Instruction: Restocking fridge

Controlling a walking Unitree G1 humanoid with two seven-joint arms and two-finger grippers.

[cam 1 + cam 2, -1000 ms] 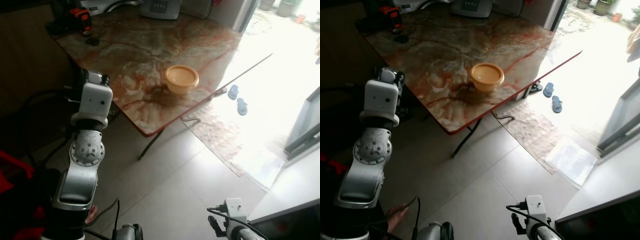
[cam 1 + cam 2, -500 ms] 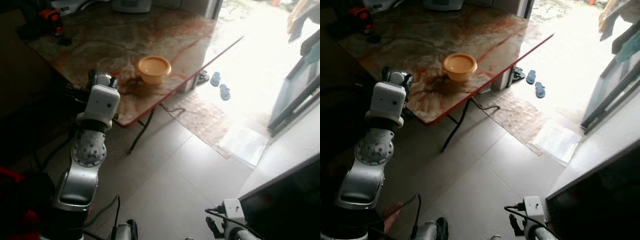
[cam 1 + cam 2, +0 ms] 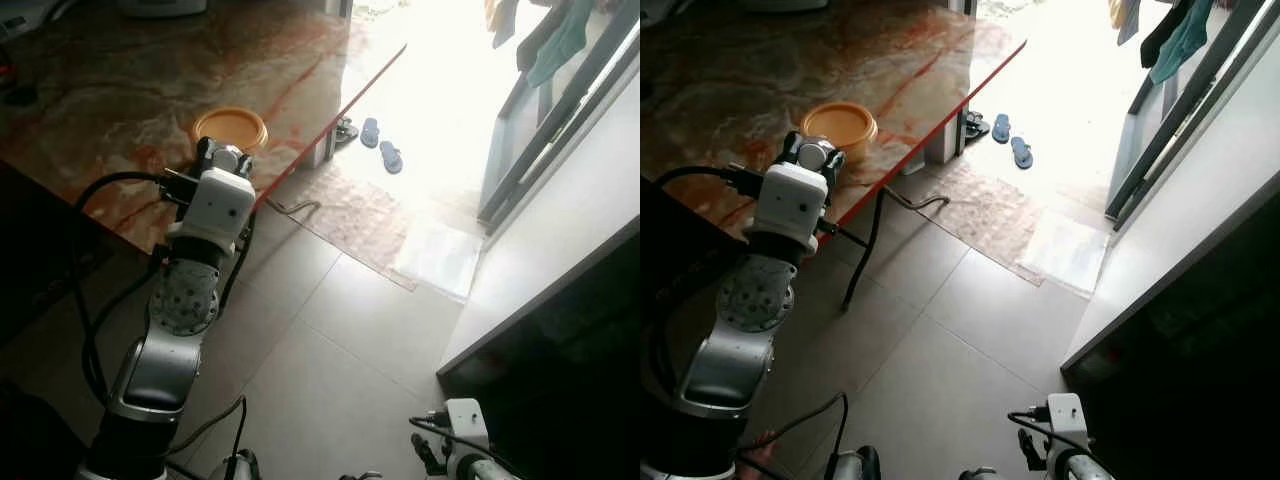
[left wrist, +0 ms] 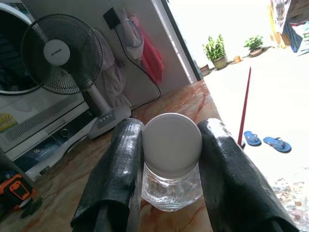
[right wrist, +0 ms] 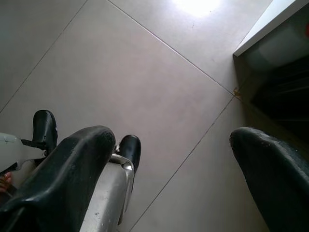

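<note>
Left gripper (image 4: pixel 171 164): raised in front of the robot, over the edge of the table (image 3: pixel 90 90); its 2 black fingers (image 4: pixel 116 179) are clamped on a jar.
Jar (image 4: pixel 171 186): clear, with a white round lid (image 4: pixel 172 144), held between the fingers with the lid toward the wrist camera.
Right gripper (image 5: pixel 174 164): hangs low by the robot's side, pointing at the tile floor (image 5: pixel 145 72); its 2 fingers are spread wide with nothing between them.
Table: marbled brown and red top with a red edge, to the robot's left front.
Bowl (image 3: pixel 230 128): yellow, on the table near its edge, just beyond the left wrist.
Fan (image 4: pixel 63 55): black, standing at the far side of the table.
Slippers (image 3: pixel 380 145): 2 blue ones on the sunlit floor past the table.
Mat (image 3: pixel 350 215): on the floor near the doorway.
</note>
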